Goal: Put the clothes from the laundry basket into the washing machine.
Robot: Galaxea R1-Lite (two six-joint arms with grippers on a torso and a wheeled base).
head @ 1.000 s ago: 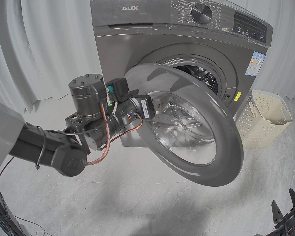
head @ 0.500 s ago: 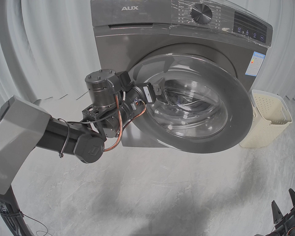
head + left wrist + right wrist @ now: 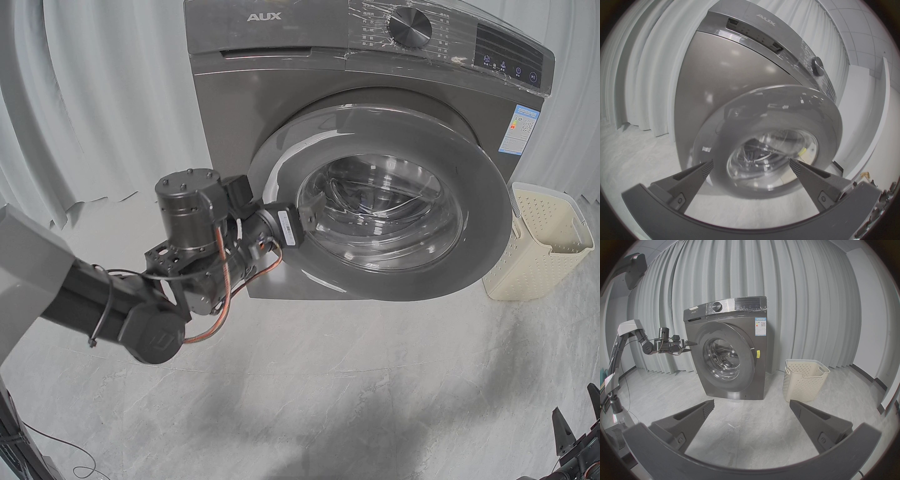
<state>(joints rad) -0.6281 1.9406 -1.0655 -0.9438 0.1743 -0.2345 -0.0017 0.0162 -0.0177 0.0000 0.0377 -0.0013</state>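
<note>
The grey washing machine (image 3: 350,69) stands ahead with its round glass door (image 3: 381,200) swung almost flat against its front; I cannot tell whether it is latched. My left gripper (image 3: 310,211) sits by the door's left rim, open, with nothing between its fingers (image 3: 703,170). Through the glass (image 3: 762,153) the drum shows dimly. The cream laundry basket (image 3: 542,240) stands on the floor right of the machine, and only perforated walls show inside it (image 3: 804,377). My right gripper (image 3: 751,404) hangs open low at the right, far from the machine (image 3: 731,349).
White curtains (image 3: 94,94) hang behind and beside the machine. Grey tiled floor (image 3: 325,387) stretches in front of it. The left arm (image 3: 125,300) reaches across the left side at door height.
The door has swung from wide open to nearly flat against the machine's front. My left arm followed it in, then drew slightly back to the left. The right gripper has stayed put.
</note>
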